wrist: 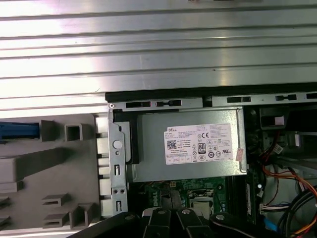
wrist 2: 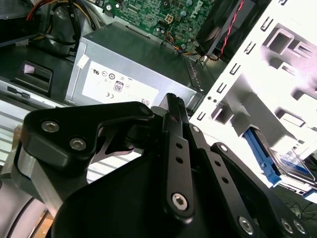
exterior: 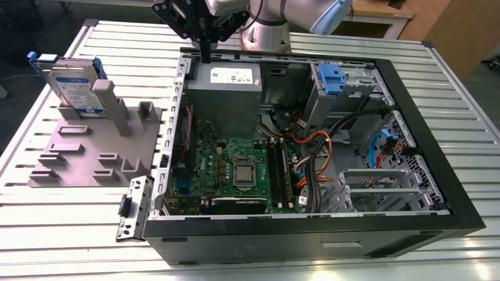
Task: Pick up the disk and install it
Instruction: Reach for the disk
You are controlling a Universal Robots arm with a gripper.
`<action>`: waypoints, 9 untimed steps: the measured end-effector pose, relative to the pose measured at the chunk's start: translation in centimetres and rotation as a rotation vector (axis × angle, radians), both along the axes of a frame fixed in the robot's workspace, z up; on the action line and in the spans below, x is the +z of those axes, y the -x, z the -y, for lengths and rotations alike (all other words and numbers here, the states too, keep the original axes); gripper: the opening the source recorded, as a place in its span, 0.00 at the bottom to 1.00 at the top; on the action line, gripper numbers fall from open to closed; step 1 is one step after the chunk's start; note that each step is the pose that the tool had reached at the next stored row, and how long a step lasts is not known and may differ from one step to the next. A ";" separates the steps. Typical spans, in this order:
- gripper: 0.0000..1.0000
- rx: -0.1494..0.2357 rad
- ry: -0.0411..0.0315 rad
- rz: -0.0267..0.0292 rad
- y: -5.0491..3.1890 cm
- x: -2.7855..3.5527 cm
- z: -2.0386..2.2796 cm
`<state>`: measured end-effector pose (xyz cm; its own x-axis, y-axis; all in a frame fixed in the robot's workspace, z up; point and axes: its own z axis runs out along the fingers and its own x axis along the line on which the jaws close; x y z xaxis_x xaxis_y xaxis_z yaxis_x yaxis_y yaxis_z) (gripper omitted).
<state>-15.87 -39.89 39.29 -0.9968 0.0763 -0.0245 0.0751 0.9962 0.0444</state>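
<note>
The disk [exterior: 74, 88] stands upright in a slot of the grey fixture [exterior: 86, 152] on the exterior view's left, silver with a white-and-blue label and a blue carrier frame. Part of its blue frame also shows in the second wrist view [wrist 2: 292, 166], and its edge in the first wrist view [wrist: 17, 131]. My gripper [exterior: 205, 55] hangs over the far rim of the open computer case [exterior: 312, 234], above the grey power supply box [exterior: 226, 88], well to the right of the disk. Its fingers [wrist 2: 173, 106] are shut together with nothing between them.
The case holds a green motherboard [exterior: 234, 170], orange and black cables [exterior: 312, 146], a blue clip on a silver drive cage [exterior: 332, 79] and a metal bracket [exterior: 383, 187]. The slatted metal table [exterior: 62, 216] carries both fixture and case.
</note>
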 end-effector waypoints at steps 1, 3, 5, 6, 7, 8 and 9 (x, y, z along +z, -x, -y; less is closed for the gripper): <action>0.11 0.000 0.0001 0.0000 0.02 0.00 0.00; 0.11 0.000 0.0000 0.0000 0.08 0.00 0.00; 0.11 0.000 0.0000 0.0000 0.15 0.00 0.00; 0.11 0.000 0.0000 0.0000 0.20 0.00 0.00; 0.11 0.000 0.0000 0.0000 0.25 0.00 0.00; 0.11 0.000 0.0000 0.0000 0.30 0.00 0.00; 0.11 0.000 0.0000 -0.0001 0.36 0.00 0.00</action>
<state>-16.23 -39.89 39.29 -0.9968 0.0762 -0.0244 0.0751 0.9962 0.0444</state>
